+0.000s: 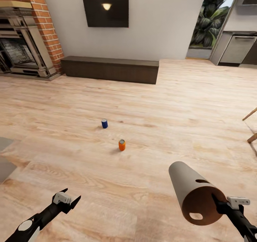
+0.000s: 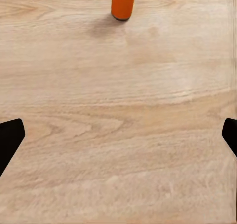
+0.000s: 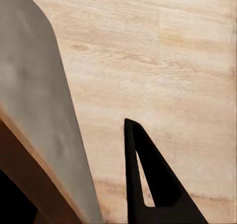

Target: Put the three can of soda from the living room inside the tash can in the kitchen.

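While the robot faces the living room with its brick fireplace (image 1: 26, 31), black TV (image 1: 105, 8) and long dark bench (image 1: 110, 69), two soda cans stand upright on the bare wood floor (image 1: 171, 103). The blue can (image 1: 104, 123) is nearer the bench; the orange can (image 1: 122, 145) stands a little apart from it, closer to the robot and slightly to the right. A third can is not to be seen.

The right tool (image 1: 222, 203) is clamped on the rim of the bin (image 1: 192, 190), which it carries tilted in the air, brown inside turned toward the camera and narrow end pointing away and left. In the right wrist view the bin's grey wall (image 3: 42, 130) lies just beside one dark finger (image 3: 148, 184).

The left tool (image 1: 71, 197) hangs low over the floor with its fingers spread wide and nothing between them. Its wrist view has the orange can (image 2: 123, 1) ahead, well apart from the fingertips (image 2: 10, 137).

Steel kitchen fronts (image 1: 237, 49) show at far right.
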